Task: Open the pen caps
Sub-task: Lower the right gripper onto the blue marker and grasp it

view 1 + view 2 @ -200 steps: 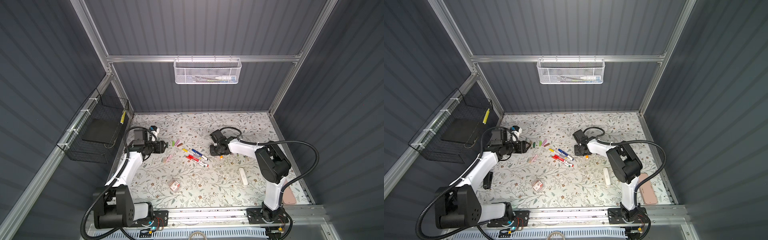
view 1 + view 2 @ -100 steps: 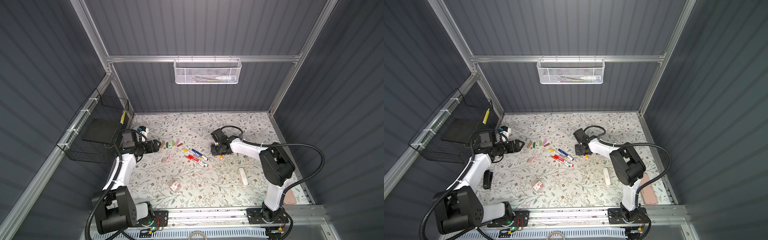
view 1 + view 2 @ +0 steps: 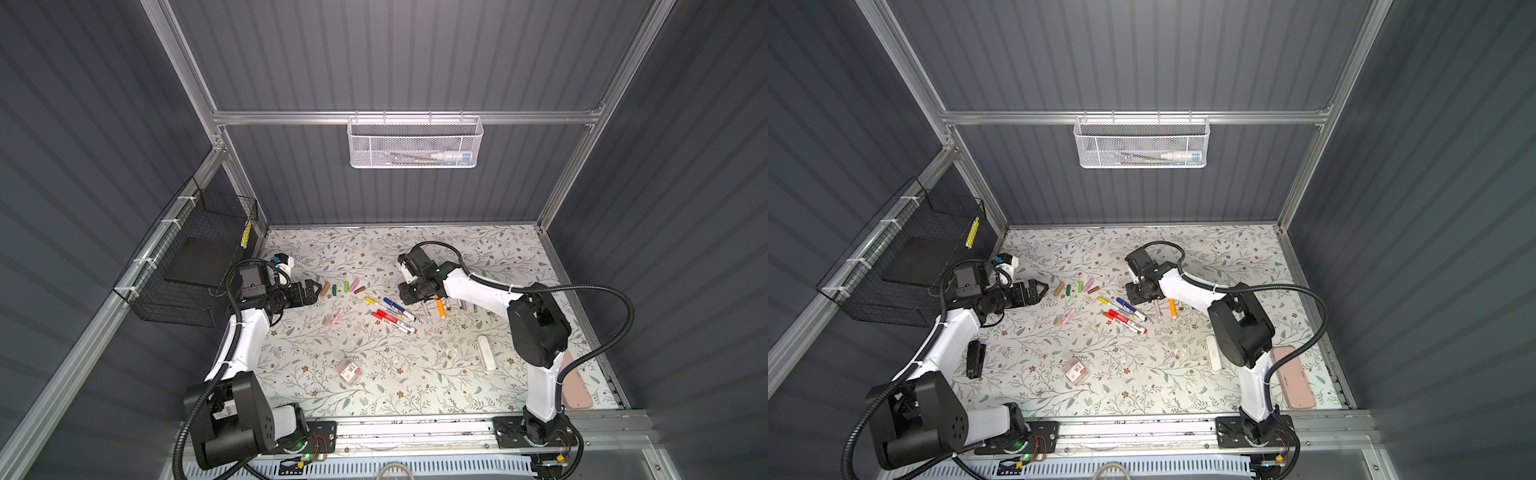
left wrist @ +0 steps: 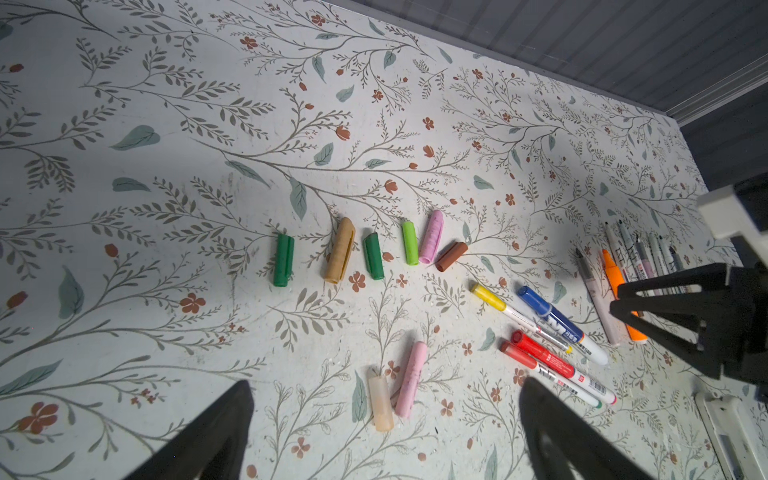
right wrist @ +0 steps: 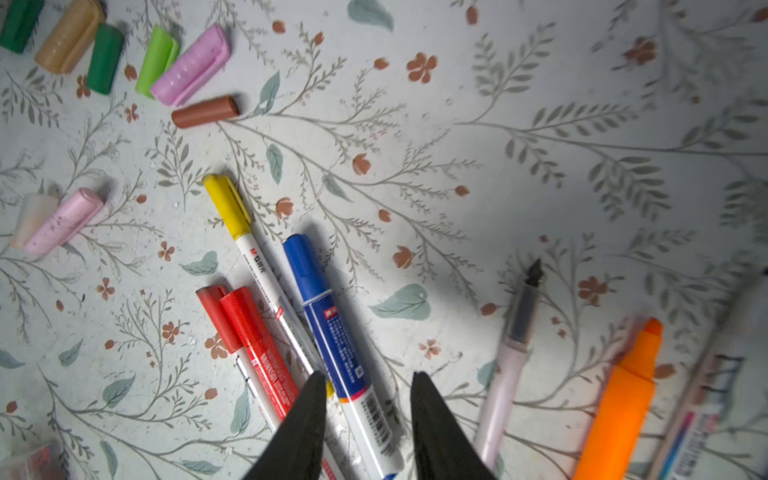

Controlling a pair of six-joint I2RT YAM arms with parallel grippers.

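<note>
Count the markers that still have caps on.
4, bunched mid-table: yellow marker, blue marker, and two red markers side by side. More could be hidden under the right arm.

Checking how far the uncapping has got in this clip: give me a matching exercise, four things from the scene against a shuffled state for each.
Things:
1. blue marker
2. pale pink pen
3. brown cap
4. left end effector

States:
A. open, holding nothing
B. lying loose, on no pen
C. cap on
D. cap off, dark nib bare

Pairs: 1-C, 2-D, 3-B, 4-A.
</note>
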